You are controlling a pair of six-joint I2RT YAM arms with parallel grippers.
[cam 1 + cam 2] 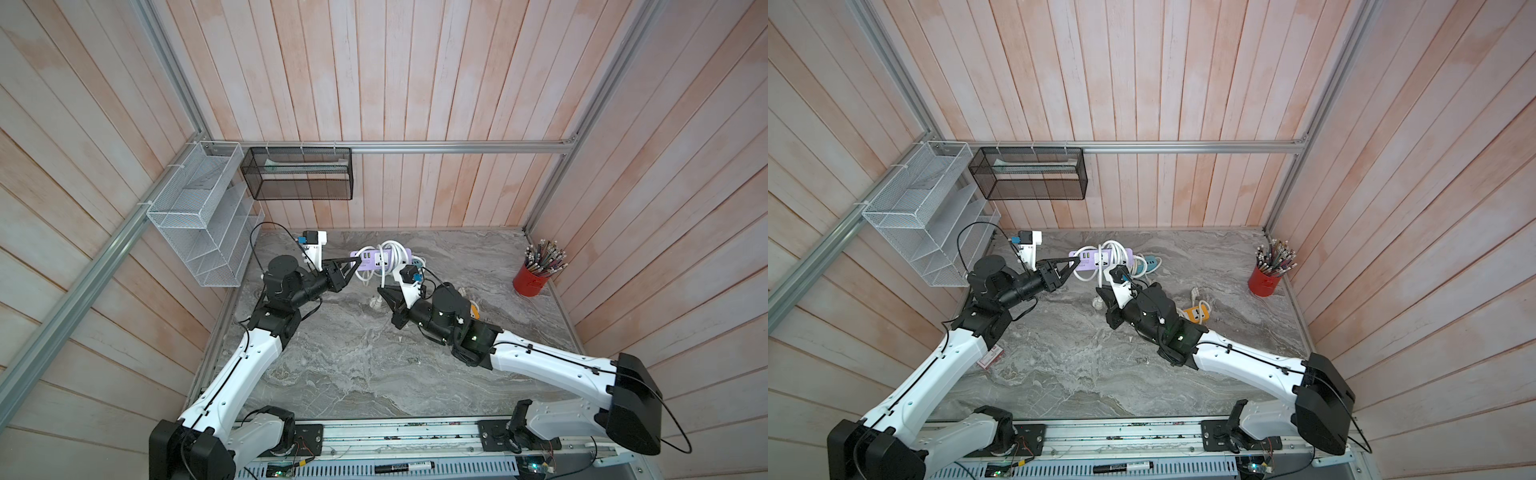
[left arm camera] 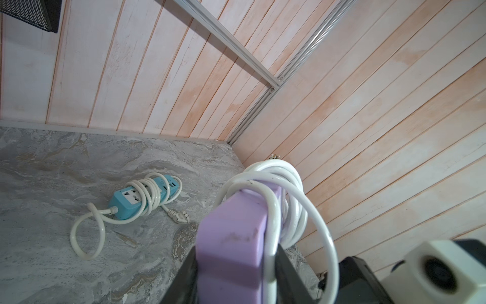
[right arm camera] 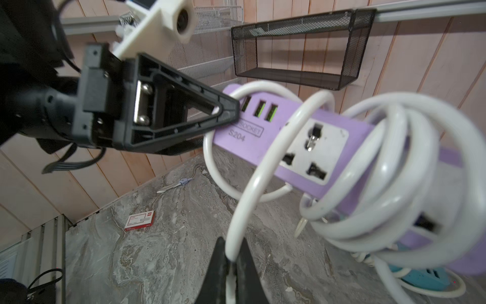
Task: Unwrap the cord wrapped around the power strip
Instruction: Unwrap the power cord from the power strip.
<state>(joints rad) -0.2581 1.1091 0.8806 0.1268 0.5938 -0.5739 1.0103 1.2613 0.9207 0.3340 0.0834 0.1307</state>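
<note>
Lifted power strip (image 3: 249, 131), pinched cord (image 2: 271, 223).
The left pincer (image 1: 357, 260) is clamped on the strip's left end above the table (image 1: 353, 365), far middle; the right pincer (image 3: 232, 247) is clamped on a loose cord loop.

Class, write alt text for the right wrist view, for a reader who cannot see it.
The left end effector grips a purple power strip by one end while the right end effector pinches a loop of its white cord.

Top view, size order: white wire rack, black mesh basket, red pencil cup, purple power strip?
white wire rack
black mesh basket
red pencil cup and purple power strip: look alike, strip partly hidden, unranked
</note>
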